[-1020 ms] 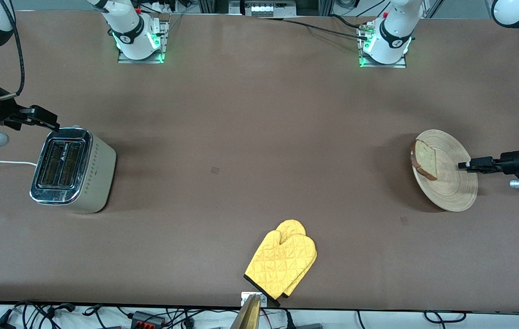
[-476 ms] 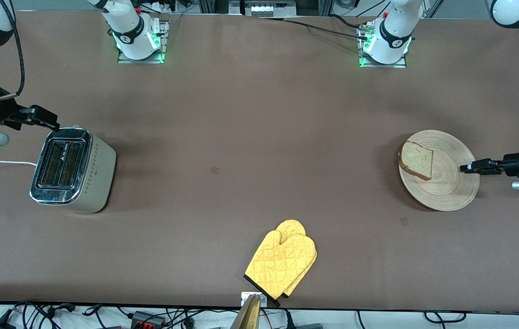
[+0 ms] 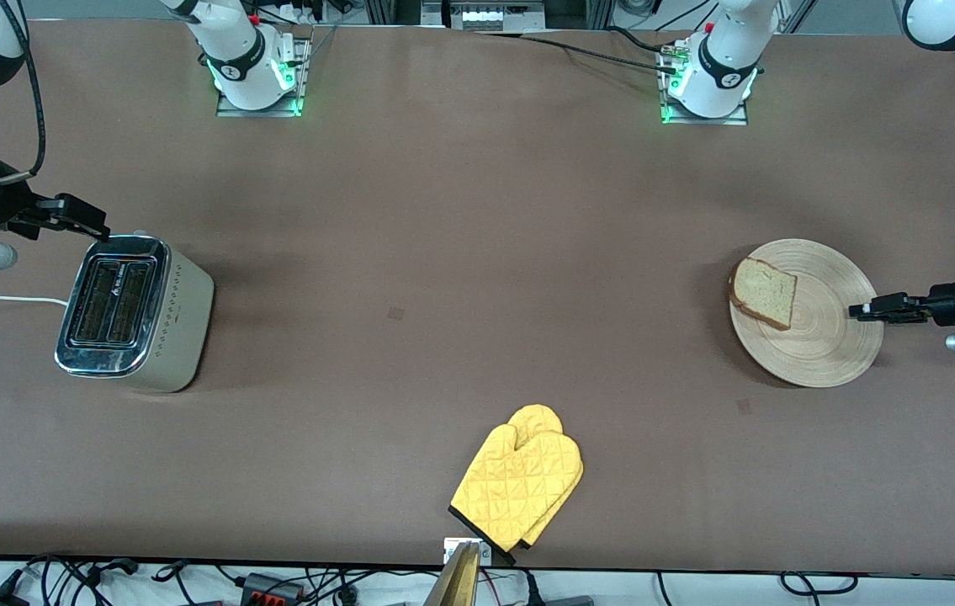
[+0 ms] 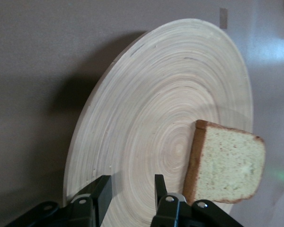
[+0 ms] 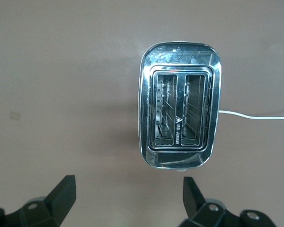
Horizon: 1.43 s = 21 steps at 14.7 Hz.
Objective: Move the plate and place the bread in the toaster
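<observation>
Wood plate point(image 3: 830, 358) is sitting flat at the left arm's end of the table. It's looking stiff, light and smooth, so I'm judging the thin rim the only place to hold. My left gripper point(image 3: 862, 310) is sitting right at that rim; can't tell if it's clamping. Bread point(image 3: 763, 293) is lying loose near the plate's edge, soft and crumbly, so likely sliding on any tilt. I'm not holding it. My right gripper point(image 3: 86, 223) is waiting wide open over the toaster point(image 3: 136, 313).

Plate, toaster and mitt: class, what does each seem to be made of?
Plate: apparently wood, matte, with concentric ring grain. Toaster: seemingly metal, with a shiny mirror-like chrome top and duller beige dotted sides. Mitt: likely quilted yellow fabric with diamond stitching.
</observation>
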Tool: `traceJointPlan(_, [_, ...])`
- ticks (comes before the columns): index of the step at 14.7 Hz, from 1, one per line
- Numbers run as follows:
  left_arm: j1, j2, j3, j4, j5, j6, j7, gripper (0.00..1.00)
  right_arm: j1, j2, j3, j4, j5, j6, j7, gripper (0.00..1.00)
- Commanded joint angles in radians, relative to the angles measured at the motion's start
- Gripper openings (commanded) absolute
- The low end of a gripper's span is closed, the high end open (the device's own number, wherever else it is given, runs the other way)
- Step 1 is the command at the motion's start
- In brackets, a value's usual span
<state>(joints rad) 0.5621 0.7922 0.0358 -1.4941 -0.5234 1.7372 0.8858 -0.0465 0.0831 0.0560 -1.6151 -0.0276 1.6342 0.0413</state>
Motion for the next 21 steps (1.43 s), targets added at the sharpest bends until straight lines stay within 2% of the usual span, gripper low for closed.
traceJointPlan(1, [0.001, -0.011, 0.01, 0.034, 0.02, -0.044, -0.028, 0.49, -0.003, 0.001, 0.001, 0.014, 0.006, -0.014, -0.011, 1.0])
traceJointPlan(4, [0.009, -0.008, 0.018, 0.075, 0.042, -0.073, -0.031, 0.49, -0.003, 0.001, 0.001, 0.014, 0.006, -0.014, -0.011, 1.0])
traceJointPlan(13, [0.051, 0.022, 0.016, 0.078, 0.039, -0.071, -0.01, 0.49, -0.004, 0.003, 0.001, 0.014, 0.006, -0.016, -0.011, 1.0])
traceJointPlan(14, [0.056, 0.025, 0.016, 0.08, 0.033, -0.071, 0.013, 0.51, -0.004, 0.003, 0.001, 0.014, 0.006, -0.016, -0.011, 1.0])
traceJointPlan(17, [0.056, 0.024, 0.016, 0.13, 0.037, -0.071, 0.027, 0.54, -0.004, 0.003, -0.001, 0.014, 0.006, -0.016, -0.012, 1.0])
traceJointPlan(21, [0.061, 0.025, 0.016, 0.132, 0.033, -0.07, 0.027, 0.54, -0.006, 0.004, -0.002, 0.014, 0.008, -0.014, -0.031, 1.0])
